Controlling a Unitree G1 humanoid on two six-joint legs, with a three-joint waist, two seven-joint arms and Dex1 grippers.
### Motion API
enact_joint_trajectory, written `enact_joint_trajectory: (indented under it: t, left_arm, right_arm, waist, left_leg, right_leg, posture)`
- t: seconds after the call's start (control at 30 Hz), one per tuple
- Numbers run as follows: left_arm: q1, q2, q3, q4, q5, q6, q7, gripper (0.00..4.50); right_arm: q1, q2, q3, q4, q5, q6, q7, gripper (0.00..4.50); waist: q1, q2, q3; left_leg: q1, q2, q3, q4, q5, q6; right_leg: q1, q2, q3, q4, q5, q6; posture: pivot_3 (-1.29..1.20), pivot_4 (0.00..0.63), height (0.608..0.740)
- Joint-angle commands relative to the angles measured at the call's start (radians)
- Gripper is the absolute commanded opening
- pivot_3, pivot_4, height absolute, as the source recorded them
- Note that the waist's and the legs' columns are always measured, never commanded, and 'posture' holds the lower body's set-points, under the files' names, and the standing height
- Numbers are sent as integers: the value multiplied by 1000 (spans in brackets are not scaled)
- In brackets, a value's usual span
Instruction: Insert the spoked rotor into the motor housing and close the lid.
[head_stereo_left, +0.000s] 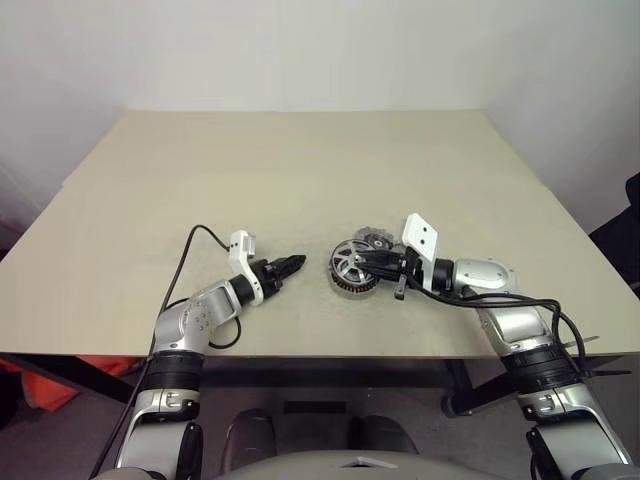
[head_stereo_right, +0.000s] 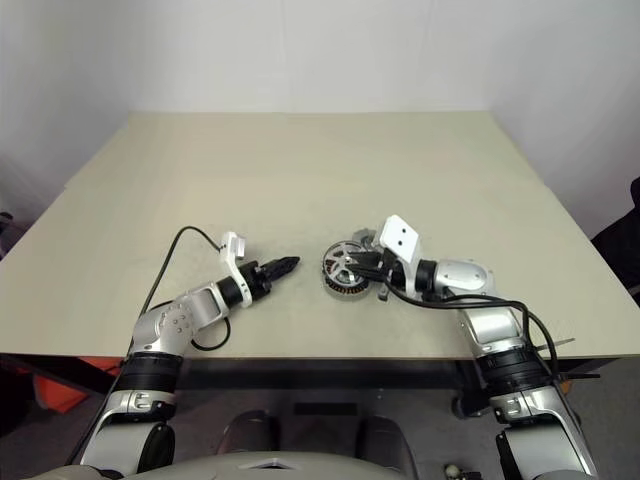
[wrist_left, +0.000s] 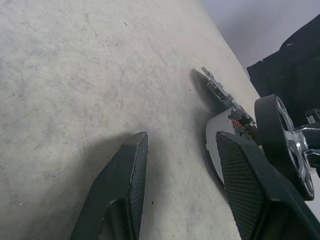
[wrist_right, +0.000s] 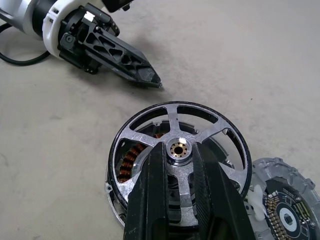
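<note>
2 head views look down on the table (head_stereo_left: 300, 170); 2 close wrist views share it.

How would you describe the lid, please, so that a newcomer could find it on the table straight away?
On the beige table, look by the right gripper, which grips the shiny open-spoked rotor over the copper-wound round motor housing. The lid lies flat beside that housing. It alone is a dull grey solid disc with a dark centre.

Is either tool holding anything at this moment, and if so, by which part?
The right tool grips the shiny silver open-spoked rotor by a spoke next to its brass hub, above the copper-wound motor housing. The left tool holds nothing.
</note>
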Motion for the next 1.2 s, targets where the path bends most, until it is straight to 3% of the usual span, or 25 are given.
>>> enact_joint_trajectory:
  t: [0.03, 0.2, 0.4, 0.63, 0.87, 0.97, 1.13, 1.2]
  left_arm:
    - [4, 13, 0, -13, 8, -5, 3, 2301]
    - [0, 15, 0, -10, 10, -6, 2, 2301]
    - [-3, 15, 0, -6, 11, -8, 2, 2301]
    - [-7, 14, -2, -1, 13, -12, -1, 2301]
    - [-18, 21, -5, -9, 15, -19, -5, 2301]
    - [-20, 23, -12, -9, 22, -26, -7, 2301]
    - [-27, 62, -97, -52, 99, -70, -37, 2301]
    - [-27, 93, -157, -68, 157, -113, -59, 2301]
  right_arm:
    - [-7, 5, -3, -5, -3, -27, -10, 350]
    - [-11, 8, 0, 11, -1, -2, -7, 350]
    - [-18, 18, -16, 6, -3, -38, -38, 2297]
    - [-35, 20, -55, -23, 42, -25, -51, 2297]
    - [-27, -35, -35, 23, -56, 2, -113, 2297]
    - [-17, -76, -15, 22, -83, -4, -86, 1693]
    - [-21, -88, -4, 3, -81, 4, -60, 23]
    - [-24, -89, 2, -11, -77, 17, -47, 23]
  waist:
    - [0, 0, 0]
    - [0, 0, 0]
    - [-1, 0, 0]
    - [-1, 0, 0]
    - [1, 0, 0]
    - [0, 0, 0]
    - [-1, 0, 0]
    - [-1, 0, 0]
  left_leg:
    - [0, 0, 0, 0, 0, 0]
    - [0, 0, 0, 0, 0, 0]
    - [0, 0, 0, 0, 0, 0]
    - [0, 0, 0, 0, 0, 0]
    - [0, 0, 0, 0, 0, 0]
    - [0, 0, 0, 0, 0, 0]
    - [0, 0, 0, 0, 0, 0]
    - [0, 0, 0, 0, 0, -1]
  right_leg:
    - [0, 0, 0, 0, 0, 0]
    - [0, 0, 0, 0, 0, 0]
    - [0, 0, 0, 0, 0, 0]
    - [0, 0, 0, 0, 0, 0]
    - [0, 0, 0, 0, 0, 0]
    - [0, 0, 0, 0, 0, 0]
    - [0, 1, 0, 0, 0, 0]
    - [0, 0, 0, 0, 0, 0]
  posture:
    - [0, 0, 740]
    - [0, 0, 740]
    - [0, 0, 740]
    - [0, 0, 740]
    - [0, 0, 740]
    - [0, 0, 740]
    - [0, 0, 740]
    - [0, 0, 740]
